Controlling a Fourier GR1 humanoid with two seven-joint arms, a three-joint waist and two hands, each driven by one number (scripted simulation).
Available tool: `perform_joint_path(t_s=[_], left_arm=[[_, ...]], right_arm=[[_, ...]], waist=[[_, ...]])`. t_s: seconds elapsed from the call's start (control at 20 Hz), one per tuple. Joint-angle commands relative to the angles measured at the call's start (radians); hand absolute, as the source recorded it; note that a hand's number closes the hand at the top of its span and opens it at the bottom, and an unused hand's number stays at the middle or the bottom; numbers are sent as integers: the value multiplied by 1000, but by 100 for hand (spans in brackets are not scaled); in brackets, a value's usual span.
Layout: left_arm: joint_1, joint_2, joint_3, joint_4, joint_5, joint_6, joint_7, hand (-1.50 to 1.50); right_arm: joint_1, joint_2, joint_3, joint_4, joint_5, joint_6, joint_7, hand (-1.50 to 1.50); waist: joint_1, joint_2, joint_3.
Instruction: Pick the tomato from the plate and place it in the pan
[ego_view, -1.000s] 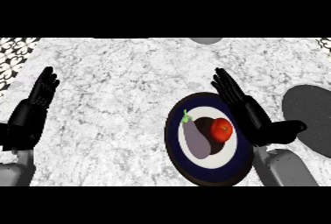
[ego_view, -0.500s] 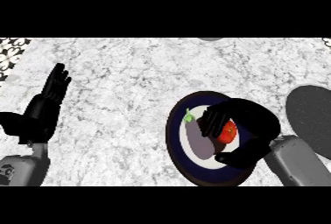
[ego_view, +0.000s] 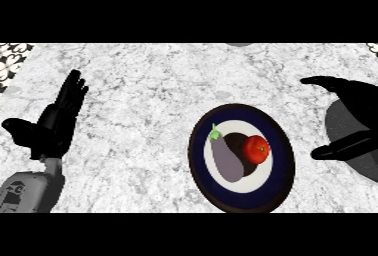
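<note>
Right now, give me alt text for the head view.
A tomato and an eggplant lie on a dark-rimmed plate on a marble counter. The right hand hovers above the pan; the left hand rests open at left.

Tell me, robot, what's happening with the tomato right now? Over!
Left hand open, resting at left. Right hand open over the pan, holding nothing. Tomato on the plate beside the eggplant. Nothing blocking.

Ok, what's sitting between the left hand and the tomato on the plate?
In the head view, bare counter, then the eggplant lies between the left hand and the tomato on the plate.
</note>
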Motion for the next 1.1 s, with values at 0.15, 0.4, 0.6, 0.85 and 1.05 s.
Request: perform_joint_path(t_s=[0.15, 0.4, 0.6, 0.85, 1.05], left_arm=[[-2, -34, -31, 14, -27, 18, -3, 0], [-45, -15, 1, 41, -13, 6, 28, 0], [-70, -16, 12, 80, -33, 11, -1, 0], [-65, -2, 26, 79, -7, -25, 20, 0], [-7, -20, 18, 56, -15, -14, -15, 0]], right_arm=[[-59, -227, 14, 69, 209, 89, -328, -150], [-134, -278, 45, 157, 226, 70, -397, -150], [-147, -225, 98, 128, 277, -55, -428, -150], [-169, -247, 149, 133, 256, -11, -420, -150], [-141, -247, 233, 37, 248, -17, -410, -150]], waist=[[5, -8, -3], [3, -13, -6], [-7, -15, -7], [-9, -18, -7], [-6, -21, -8]])
